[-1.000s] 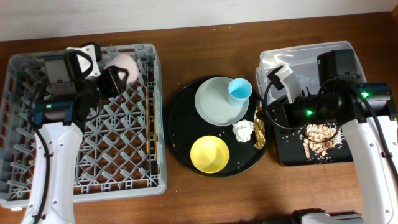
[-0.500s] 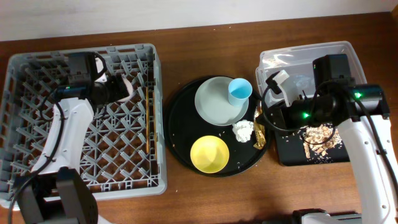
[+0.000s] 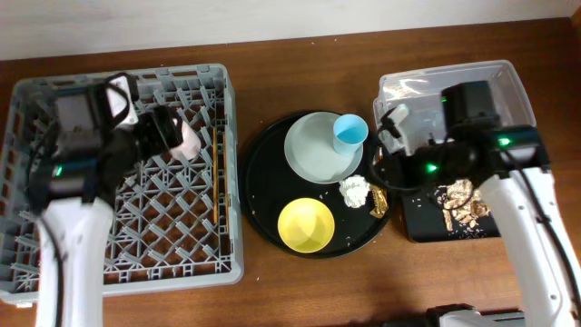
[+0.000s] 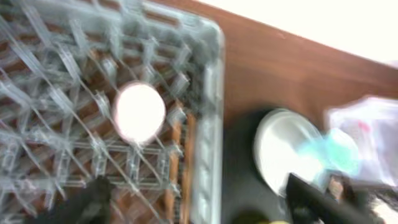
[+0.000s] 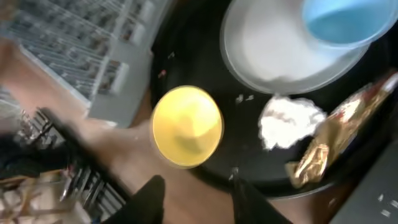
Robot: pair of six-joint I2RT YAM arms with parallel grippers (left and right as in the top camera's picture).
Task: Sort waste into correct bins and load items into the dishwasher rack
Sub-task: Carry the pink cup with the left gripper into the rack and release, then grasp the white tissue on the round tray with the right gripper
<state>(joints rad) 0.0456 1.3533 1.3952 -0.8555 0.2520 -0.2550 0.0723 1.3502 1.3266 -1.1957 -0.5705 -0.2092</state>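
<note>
Here, left claw (image 4: 200, 190) gapes over pink cup (image 4: 140, 112); right claw (image 5: 198, 186) stands parted, empty.

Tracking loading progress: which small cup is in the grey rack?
The small pink cup, inside the grey plastic rack; the light-blue cup sits on the round white plate.

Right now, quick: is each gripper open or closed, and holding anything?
Left gripper: open, holding nothing; the pink cup sits free in the rack.
Right gripper: open, holding nothing.
</note>
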